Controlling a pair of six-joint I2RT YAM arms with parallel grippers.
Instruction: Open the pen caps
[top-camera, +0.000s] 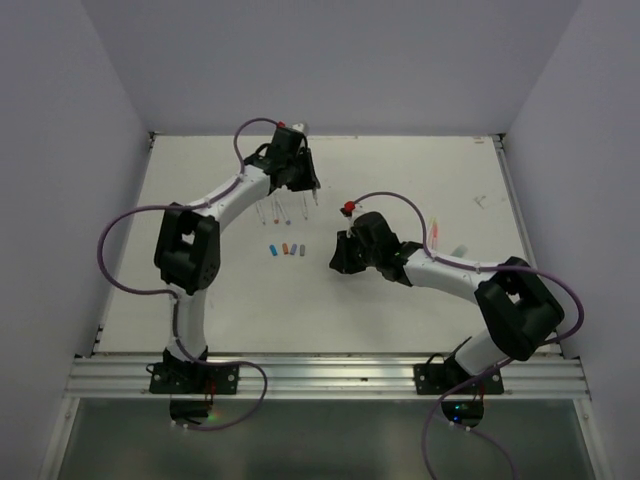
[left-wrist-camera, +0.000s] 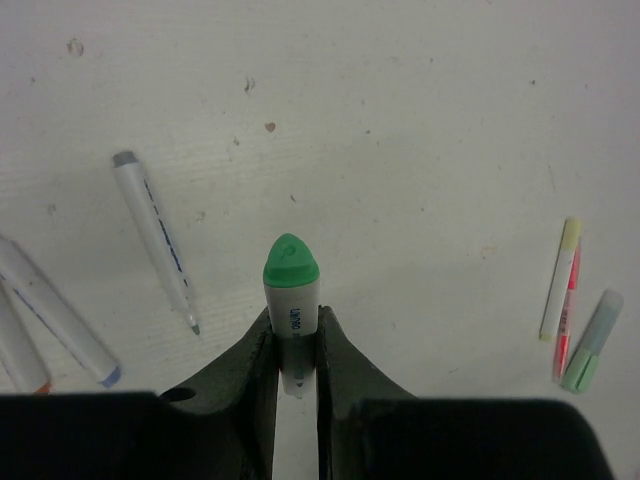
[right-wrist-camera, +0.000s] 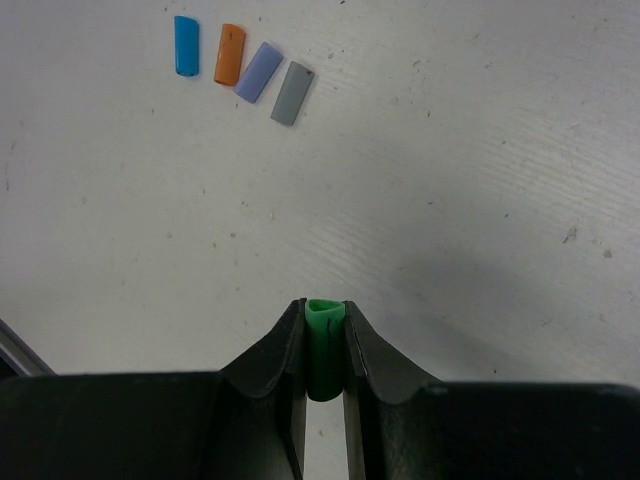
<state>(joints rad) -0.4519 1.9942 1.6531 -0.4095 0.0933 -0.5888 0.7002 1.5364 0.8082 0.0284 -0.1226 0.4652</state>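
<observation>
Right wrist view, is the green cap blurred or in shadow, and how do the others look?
Right wrist view: green cap sharp, a soft shadow on the table to its right, no glare. Left wrist view: even light, pen crisp. Top view: flat light, loose caps tiny.

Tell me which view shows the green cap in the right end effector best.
Right wrist: the green cap sits close up, pinched in the right end effector. The top external view hides it beneath that end effector; the left wrist view does not show it.
</observation>
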